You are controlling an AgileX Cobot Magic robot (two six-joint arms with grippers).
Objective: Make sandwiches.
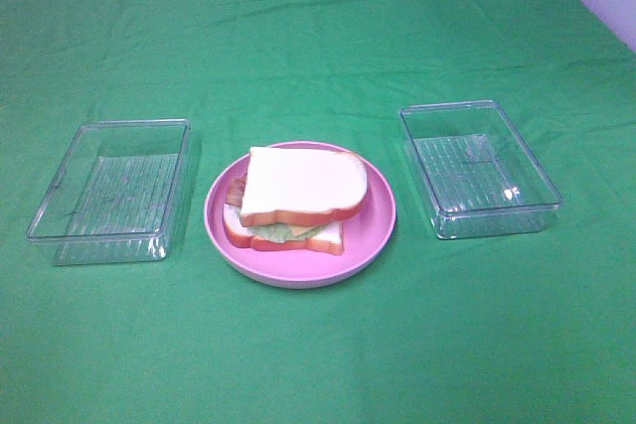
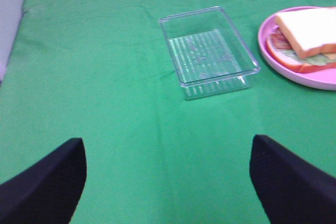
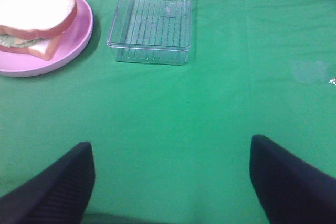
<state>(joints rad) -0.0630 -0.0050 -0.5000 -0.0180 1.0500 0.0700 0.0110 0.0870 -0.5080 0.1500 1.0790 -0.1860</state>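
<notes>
Both black fingers point(image 2: 44, 182) of the left gripper point(image 2: 168, 182) are spread wide, with only green cloth point(image 2: 105, 103) between them and nothing held. Ahead of these fingers, well apart from them, a clear plastic tray point(image 2: 210, 45) rests flat on the cloth. Beyond the tray and off toward the right-hand finger's side lies the pink plate point(image 2: 273, 56), partly cut off by the frame edge, carrying the sandwich point(image 2: 307, 38). Right gripper point(image 3: 170, 182) fingers point(image 3: 52, 187) are likewise spread wide and hold nothing; bare cloth lies between them. Ahead of these fingers a second clear tray point(image 3: 152, 19) sits flat, and the plate with the sandwich lies past the left-hand finger's side, just beside that tray but not touching it. From the high camera, neither gripper is visible. The sandwich point(image 1: 298, 201) sits on the plate point(image 1: 378, 230) between the left tray point(image 1: 109, 191) and the right tray point(image 1: 477, 166). Its top white bread slice point(image 1: 303, 184) lies skewed over the lower slice point(image 1: 328, 237), with green lettuce point(image 1: 278, 231) showing between the two and a reddish strip point(image 1: 236, 189) protruding at the far-left edge. Both trays appear to contain nothing.
</notes>
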